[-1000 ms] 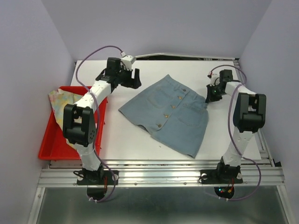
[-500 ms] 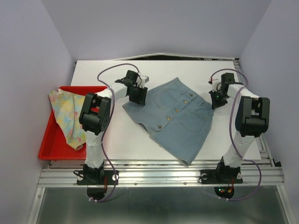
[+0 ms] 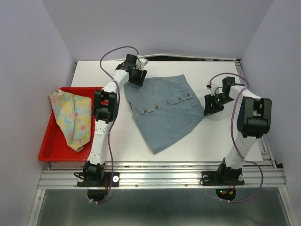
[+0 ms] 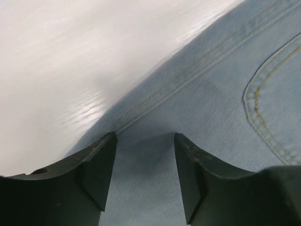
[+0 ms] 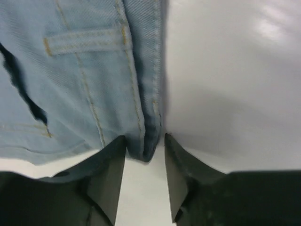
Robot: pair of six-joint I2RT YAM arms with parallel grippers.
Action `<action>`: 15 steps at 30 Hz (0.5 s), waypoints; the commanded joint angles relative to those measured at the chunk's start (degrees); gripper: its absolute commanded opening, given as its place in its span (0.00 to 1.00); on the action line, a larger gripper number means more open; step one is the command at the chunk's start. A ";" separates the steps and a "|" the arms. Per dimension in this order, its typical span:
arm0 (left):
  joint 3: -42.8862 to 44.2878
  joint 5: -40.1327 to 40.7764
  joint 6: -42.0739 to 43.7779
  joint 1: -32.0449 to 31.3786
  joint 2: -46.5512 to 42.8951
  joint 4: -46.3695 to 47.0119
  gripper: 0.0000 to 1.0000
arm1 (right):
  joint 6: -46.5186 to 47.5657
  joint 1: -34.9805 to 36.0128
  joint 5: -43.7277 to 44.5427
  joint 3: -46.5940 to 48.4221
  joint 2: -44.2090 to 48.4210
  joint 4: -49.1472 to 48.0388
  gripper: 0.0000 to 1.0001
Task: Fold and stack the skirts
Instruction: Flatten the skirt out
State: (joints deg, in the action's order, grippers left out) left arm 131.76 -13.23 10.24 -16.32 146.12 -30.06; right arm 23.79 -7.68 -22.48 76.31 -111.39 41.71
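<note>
Since half a second ago we have swung the denim skirt [image 3: 164, 113] round, and its button row now runs roughly left to right across the counter [image 3: 188, 141]. Our left end effector [image 3: 136, 76] sits on the hem corner at upper centre, fingers open over the cloth. Our right end effector [image 3: 208, 106] is open at the waistband corner at centre right, and the skirt lies between the two. The floral skirt [image 3: 70, 117] lies in the red tray [image 3: 51, 146] at far left, nearer the left arm.

The top camera is looking down from above the desk's near edge. Both wrist cameras are facing the light blue denim skirt [image 3: 164, 110] closely.
</note>
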 commanded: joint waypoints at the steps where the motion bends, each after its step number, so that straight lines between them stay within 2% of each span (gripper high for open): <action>1: 1.41 2.35 11.09 1.55 -3.55 -3.60 0.73 | 1.79 1.27 -10.47 -2.75 3.10 11.19 0.58; 2: -1.48 2.08 11.73 1.38 -8.61 -0.47 0.77 | 2.31 1.27 -10.74 -2.40 3.90 11.89 0.61; 3: -8.47 0.94 12.43 1.29 -11.53 1.39 0.83 | 2.75 1.27 -10.66 -1.09 5.64 12.68 0.63; 5: -18.32 -2.04 13.57 1.20 -20.82 6.13 0.86 | 3.19 1.27 -9.43 0.67 7.67 12.08 0.65; 7: -22.93 -4.60 13.84 1.20 -26.39 8.00 0.91 | 2.93 1.27 -7.76 4.09 9.18 10.33 0.67; 8: -26.26 -6.26 13.58 0.68 -30.94 8.35 0.91 | 3.28 1.27 -7.75 5.41 9.44 9.19 0.66; 11: -31.46 -8.65 13.84 -1.17 -36.51 7.83 0.89 | 2.67 1.27 -11.00 10.86 6.64 8.12 0.63; 12: -35.74 -8.48 14.28 -3.09 -39.74 8.00 0.89 | 2.23 1.96 -11.44 12.27 5.41 7.86 0.61; 15: -42.80 -9.61 14.37 -6.70 -43.02 7.22 0.84 | 1.53 3.99 -12.59 16.76 0.57 7.25 0.51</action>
State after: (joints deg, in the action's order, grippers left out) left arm 94.87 -18.83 22.94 -18.55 107.33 -23.07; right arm 25.85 -5.78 -32.01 88.33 -106.78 50.92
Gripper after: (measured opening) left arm 0.851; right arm 0.549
